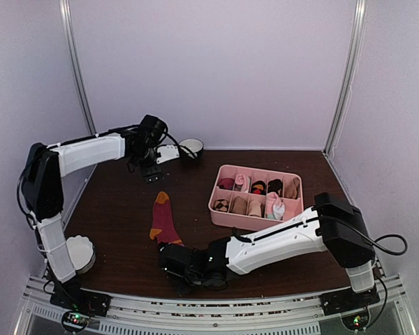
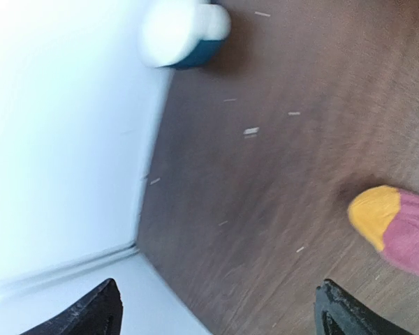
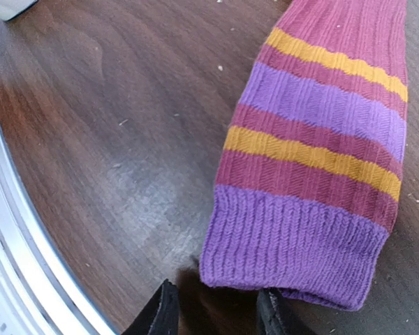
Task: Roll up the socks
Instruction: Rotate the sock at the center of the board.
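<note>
The dark red sock (image 1: 165, 222) lies flat on the table, orange toe toward the back, its striped cuff under my right gripper (image 1: 176, 269). In the right wrist view the purple cuff (image 3: 293, 244) lies just ahead of my right gripper (image 3: 216, 317), which is narrowly open at the cuff's near corner; the right fingertip (image 3: 276, 317) touches the cuff's edge. My left gripper (image 1: 151, 172) hovers near the back left, wide open (image 2: 216, 310) and empty, with the sock's orange toe (image 2: 377, 215) to its right. The tan socks are in the pink tray.
A pink divided tray (image 1: 220, 183) of small rolled socks stands at the right middle. A white bowl (image 1: 192, 146) sits at the back wall and also shows in the left wrist view (image 2: 185, 31). A white round container (image 1: 80, 252) sits by the left arm. A metal rail (image 3: 28, 265) runs along the table's near edge.
</note>
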`<state>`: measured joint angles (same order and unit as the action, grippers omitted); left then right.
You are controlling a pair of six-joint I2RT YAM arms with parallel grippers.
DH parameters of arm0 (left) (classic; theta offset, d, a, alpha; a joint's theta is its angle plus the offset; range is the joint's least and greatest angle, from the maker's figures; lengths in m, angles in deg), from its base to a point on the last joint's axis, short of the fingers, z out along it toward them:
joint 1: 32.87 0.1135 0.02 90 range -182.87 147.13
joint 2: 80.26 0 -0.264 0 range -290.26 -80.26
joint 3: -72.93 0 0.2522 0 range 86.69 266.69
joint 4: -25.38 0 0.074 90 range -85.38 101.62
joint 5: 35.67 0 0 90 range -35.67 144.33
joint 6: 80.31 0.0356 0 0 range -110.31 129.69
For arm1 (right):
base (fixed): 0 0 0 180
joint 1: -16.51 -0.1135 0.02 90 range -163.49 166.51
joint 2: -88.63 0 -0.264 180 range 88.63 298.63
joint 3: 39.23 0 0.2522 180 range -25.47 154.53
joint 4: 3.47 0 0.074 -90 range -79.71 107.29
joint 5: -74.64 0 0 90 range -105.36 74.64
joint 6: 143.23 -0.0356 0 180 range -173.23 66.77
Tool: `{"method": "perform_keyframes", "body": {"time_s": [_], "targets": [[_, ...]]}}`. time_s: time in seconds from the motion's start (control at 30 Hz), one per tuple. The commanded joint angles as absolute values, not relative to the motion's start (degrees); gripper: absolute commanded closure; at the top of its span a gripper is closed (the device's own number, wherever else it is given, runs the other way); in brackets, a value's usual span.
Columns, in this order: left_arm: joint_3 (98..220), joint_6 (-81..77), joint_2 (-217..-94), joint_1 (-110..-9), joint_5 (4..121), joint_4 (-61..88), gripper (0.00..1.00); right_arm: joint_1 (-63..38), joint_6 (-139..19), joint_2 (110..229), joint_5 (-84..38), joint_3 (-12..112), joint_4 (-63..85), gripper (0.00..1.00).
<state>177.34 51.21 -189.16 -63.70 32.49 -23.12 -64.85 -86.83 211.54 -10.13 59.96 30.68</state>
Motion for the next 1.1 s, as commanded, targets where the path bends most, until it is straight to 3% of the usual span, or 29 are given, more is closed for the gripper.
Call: {"method": "perform_keyframes", "body": {"time_s": [0.0, 0.2, 0.37, 0.57, 0.73, 1.07], "targets": [[175.30, 39.92, -176.27, -59.13, 28.10, -20.74, 0.02, -64.86, -84.53, 210.61, -13.22, 60.30, 30.88, 0.62], [167.86, 42.35, -167.25, -54.56, 51.49, -37.67, 0.02, -63.30, -82.81, 199.29, -19.71, 49.79, 24.57, 0.63], [157.96, 43.19, -163.79, -57.14, 56.13, -42.03, 0.02, -59.70, -82.15, 191.57, -20.43, 42.03, 21.51, 0.62], [151.95, 46.30, -157.44, -57.19, 61.66, -49.34, 0.02, -58.37, -80.14, 200.57, -18.96, 47.52, 26.23, 0.71], [148.19, 46.62, -151.19, -57.00, 59.08, -54.12, 0.02, -58.67, -80.50, 209.70, -20.67, 53.26, 26.20, 0.80], [143.20, 46.53, -147.78, -53.30, 59.55, -55.37, 0.02, -60.99, -82.23, 216.04, -23.31, 62.78, 24.81, 0.83]]}}
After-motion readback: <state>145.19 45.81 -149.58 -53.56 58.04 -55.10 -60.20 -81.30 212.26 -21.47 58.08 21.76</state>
